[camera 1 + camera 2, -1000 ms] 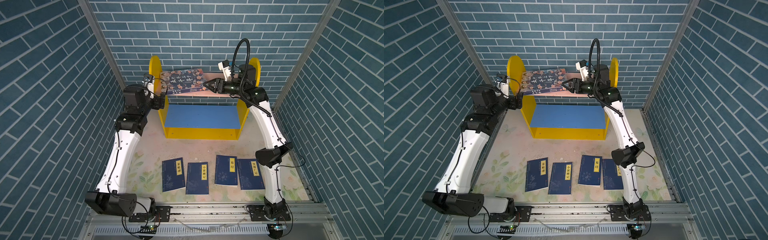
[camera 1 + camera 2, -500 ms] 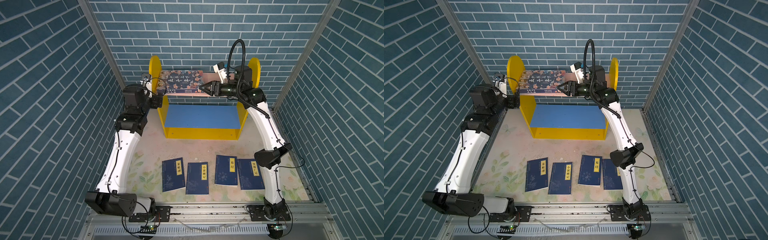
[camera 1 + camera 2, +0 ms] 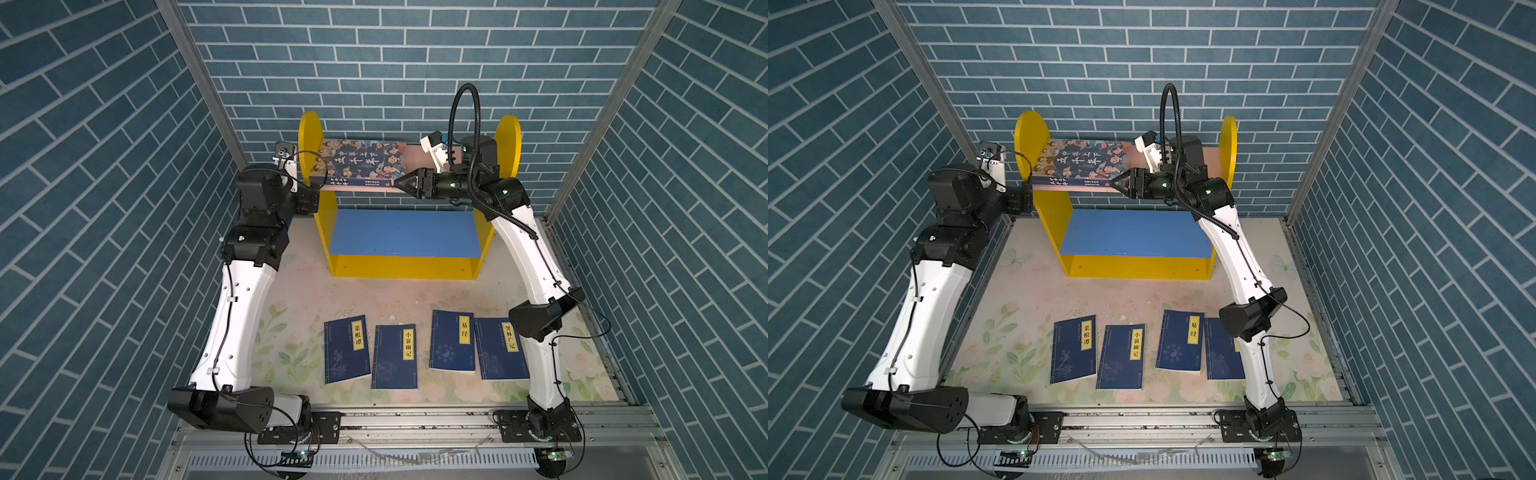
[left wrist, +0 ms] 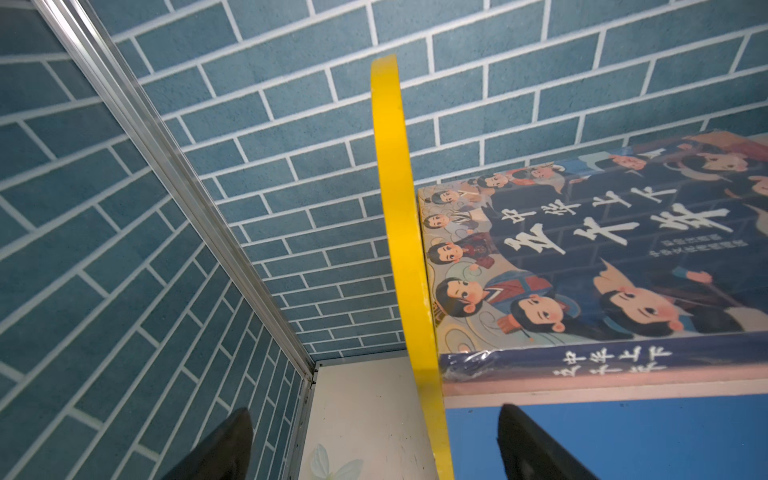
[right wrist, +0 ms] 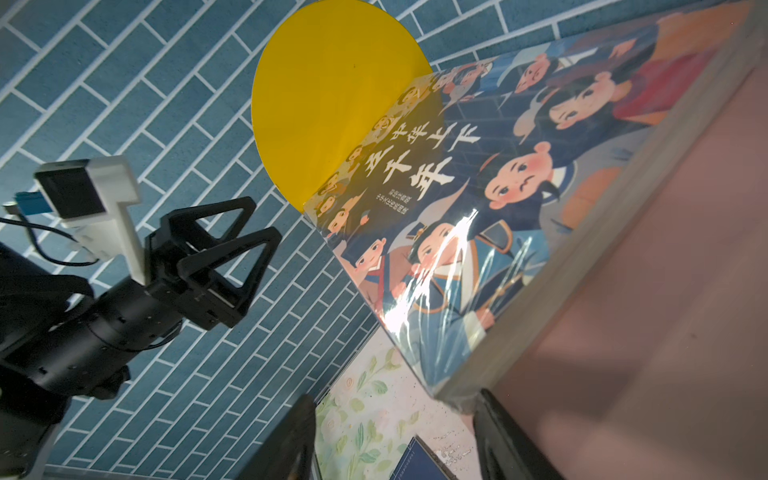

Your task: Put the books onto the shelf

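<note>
Currently cartoon-face book (image 3: 361, 164) flat on shelf's (image 3: 399, 266) pink upper board (image 3: 413, 160), butted against left yellow side panel (image 3: 307, 137). Right gripper (image 3: 399, 183) reaches sideways to book's near right corner, fingers apart, unclamped. Left gripper (image 5: 259, 220) outside panel, fingers spread, straddling its edge. Four navy books (image 3: 347, 351) in row on floral mat (image 3: 299, 299).

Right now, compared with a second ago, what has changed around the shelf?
The right end effector slid left along the upper board, nudging the cartoon book square against the shelf's left yellow panel. The left end effector drew back slightly. Nothing was gripped or released. The four navy books stayed put on the table.
</note>
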Controlling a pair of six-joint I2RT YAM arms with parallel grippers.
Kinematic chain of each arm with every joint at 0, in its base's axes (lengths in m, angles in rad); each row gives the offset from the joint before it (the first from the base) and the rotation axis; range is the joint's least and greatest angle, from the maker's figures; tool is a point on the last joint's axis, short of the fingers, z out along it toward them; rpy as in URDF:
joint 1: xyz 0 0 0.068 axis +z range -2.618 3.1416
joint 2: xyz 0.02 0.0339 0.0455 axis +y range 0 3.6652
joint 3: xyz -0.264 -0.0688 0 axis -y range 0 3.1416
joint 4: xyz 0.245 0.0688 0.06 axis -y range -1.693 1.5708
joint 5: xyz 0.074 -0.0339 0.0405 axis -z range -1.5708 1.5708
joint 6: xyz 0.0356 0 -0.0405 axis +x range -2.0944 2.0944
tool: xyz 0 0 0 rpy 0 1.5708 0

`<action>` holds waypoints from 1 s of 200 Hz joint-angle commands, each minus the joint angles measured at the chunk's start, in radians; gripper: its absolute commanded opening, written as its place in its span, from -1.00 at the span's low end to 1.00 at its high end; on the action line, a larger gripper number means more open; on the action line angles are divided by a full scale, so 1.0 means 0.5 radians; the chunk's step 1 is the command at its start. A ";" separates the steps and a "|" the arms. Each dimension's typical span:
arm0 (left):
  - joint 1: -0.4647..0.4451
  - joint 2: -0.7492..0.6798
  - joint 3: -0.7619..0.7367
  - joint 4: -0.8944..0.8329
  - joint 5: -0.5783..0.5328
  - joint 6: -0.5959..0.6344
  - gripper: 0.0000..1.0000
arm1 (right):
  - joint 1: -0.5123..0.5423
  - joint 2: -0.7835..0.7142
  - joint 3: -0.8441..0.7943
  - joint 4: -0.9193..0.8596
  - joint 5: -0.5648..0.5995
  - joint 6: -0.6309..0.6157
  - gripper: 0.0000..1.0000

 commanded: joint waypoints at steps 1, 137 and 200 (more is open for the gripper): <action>0.069 -0.075 0.194 -0.134 0.093 -0.048 0.90 | 0.007 -0.089 -0.050 -0.100 0.198 0.001 0.24; 0.141 -0.127 0.215 -0.402 0.704 -0.483 0.94 | 0.005 -0.247 -0.088 0.076 0.276 0.018 0.23; 0.144 -0.254 -0.049 -0.650 0.878 -0.722 0.93 | 0.040 -0.458 -0.259 0.006 0.232 -0.106 0.19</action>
